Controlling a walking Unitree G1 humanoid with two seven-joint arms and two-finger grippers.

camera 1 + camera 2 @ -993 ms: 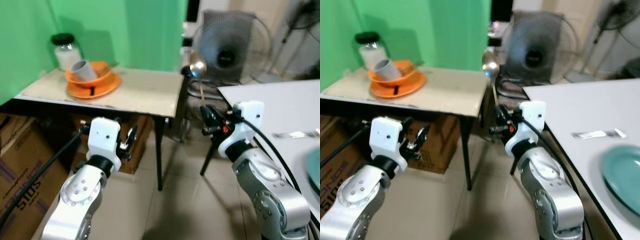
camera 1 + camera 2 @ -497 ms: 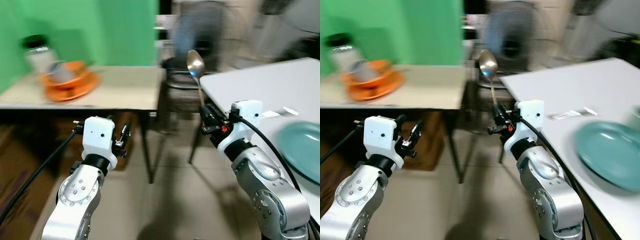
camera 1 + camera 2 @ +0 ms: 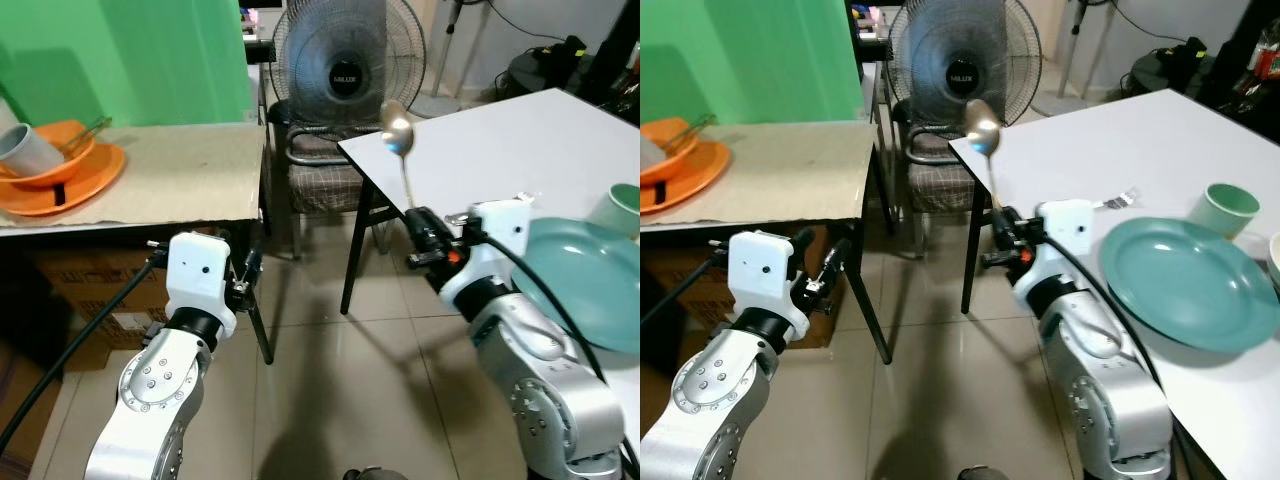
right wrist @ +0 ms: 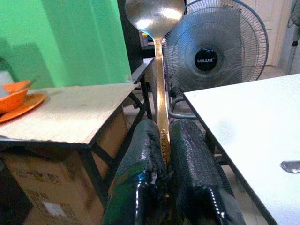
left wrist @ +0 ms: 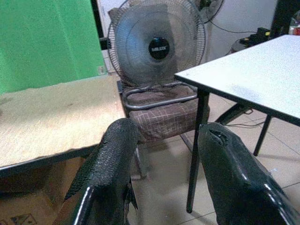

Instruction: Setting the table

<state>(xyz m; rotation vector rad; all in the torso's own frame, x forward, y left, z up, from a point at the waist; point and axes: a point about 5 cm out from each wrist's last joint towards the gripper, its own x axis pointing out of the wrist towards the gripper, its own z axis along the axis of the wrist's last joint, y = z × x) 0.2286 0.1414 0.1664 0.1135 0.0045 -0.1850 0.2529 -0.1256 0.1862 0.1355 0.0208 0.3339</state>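
We're holding a spoon (image 4: 157,70) upright in our right gripper (image 3: 1002,240), both fingers pinching the handle low down, bowl up top. It's hanging in the open gap just off the near-left corner of the white table (image 3: 1160,150). On that table a teal plate (image 3: 1185,280) is sitting close to the near edge, a green cup (image 3: 1225,208) just beyond it, and what's probably a fork (image 3: 1120,199) is lying left of the cup, too small to be sure. Our left gripper (image 5: 161,159) is hovering with its fingers spread wide and holding nothing, just in front of the beige side table (image 3: 180,170) edge. Orange dishes (image 3: 60,170) are sitting at its far left. A fan (image 3: 345,70) and chair (image 5: 164,112) are filling the far end of the aisle between tables, and there's bare tile floor (image 3: 330,400) right in front of us.
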